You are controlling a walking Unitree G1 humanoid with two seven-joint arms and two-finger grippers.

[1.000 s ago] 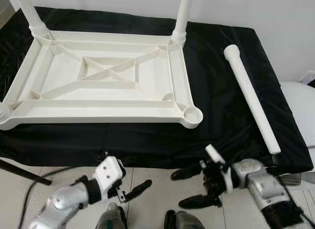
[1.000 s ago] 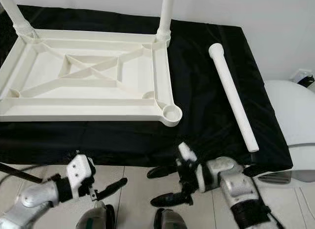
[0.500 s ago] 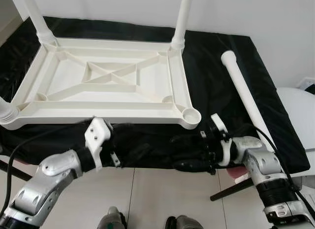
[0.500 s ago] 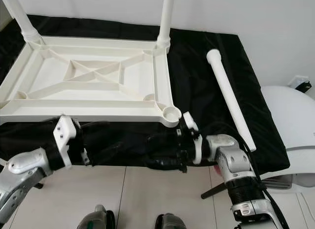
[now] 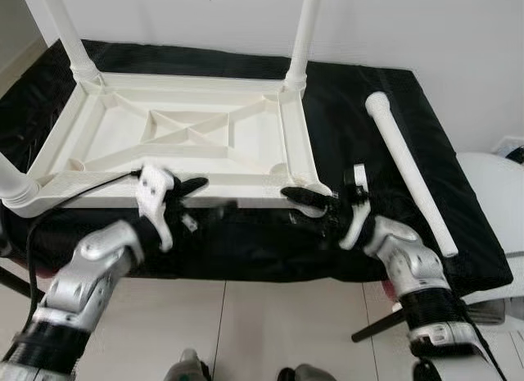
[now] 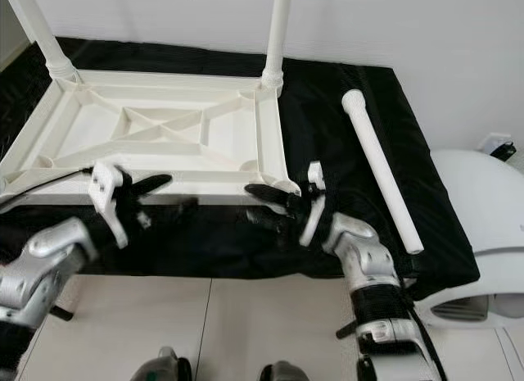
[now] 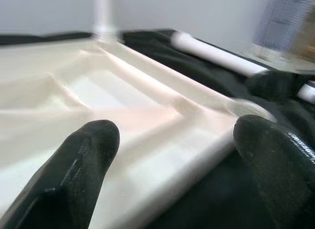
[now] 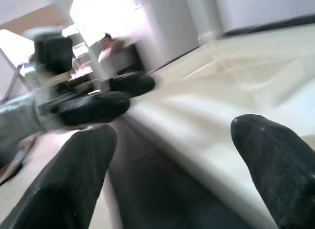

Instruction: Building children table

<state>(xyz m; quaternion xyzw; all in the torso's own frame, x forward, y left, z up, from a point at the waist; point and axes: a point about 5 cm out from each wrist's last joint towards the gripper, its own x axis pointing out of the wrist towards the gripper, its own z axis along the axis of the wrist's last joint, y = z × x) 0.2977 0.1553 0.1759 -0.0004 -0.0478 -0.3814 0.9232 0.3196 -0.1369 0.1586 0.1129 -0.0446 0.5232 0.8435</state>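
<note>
Looking down, I see the upturned white table top [image 5: 176, 143] on the black cloth [image 5: 360, 151]. My left gripper [image 5: 201, 194] and right gripper [image 5: 304, 202], both spread wide, reach its near edge. The loose leg [image 5: 409, 172] lies at right.

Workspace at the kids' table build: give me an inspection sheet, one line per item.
Surface: black cloth covering the work surface, wrinkled near the front edge.
Job's things: white table top lying upside down, ribbed underside up; far-left leg and far-right leg stand in the far corners; another fitted leg end at the near-left corner; loose leg lies on the cloth to the right.
Clutter: nothing seen.
Grippers: left gripper open at the top's near edge; right gripper open by the near-right corner socket.
Cables: black cable along the left arm.
Surroundings: white wall, tiled floor, white rounded object at right.
</note>
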